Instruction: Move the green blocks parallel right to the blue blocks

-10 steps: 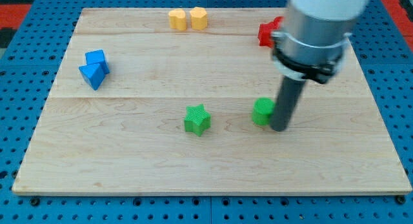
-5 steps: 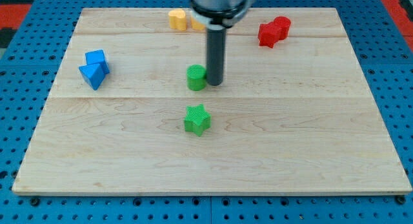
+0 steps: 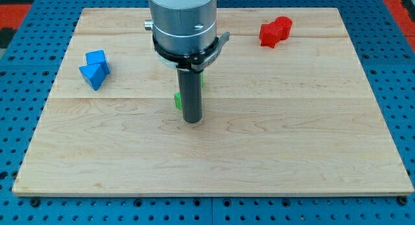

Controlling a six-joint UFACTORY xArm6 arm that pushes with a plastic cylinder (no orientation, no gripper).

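Observation:
Two blue blocks [image 3: 95,69] sit together near the board's left edge, one a triangular shape. My tip [image 3: 192,120] rests on the board near the middle. Only slivers of green show around the rod: one green piece [image 3: 176,100] pokes out on its left side, and another green piece [image 3: 201,80] shows on its right, just under the arm's collar. Their shapes are hidden by the rod. Both lie to the right of the blue blocks, well apart from them.
Two red blocks [image 3: 275,32] sit together at the view's top right. The wooden board [image 3: 324,153] lies on a blue pegboard. The arm's wide grey body [image 3: 183,21] hides the top middle of the board.
The arm has moved left, with the tip now where the green star lay. Both green blocks are now mostly hidden behind the rod, and the yellow blocks are covered.

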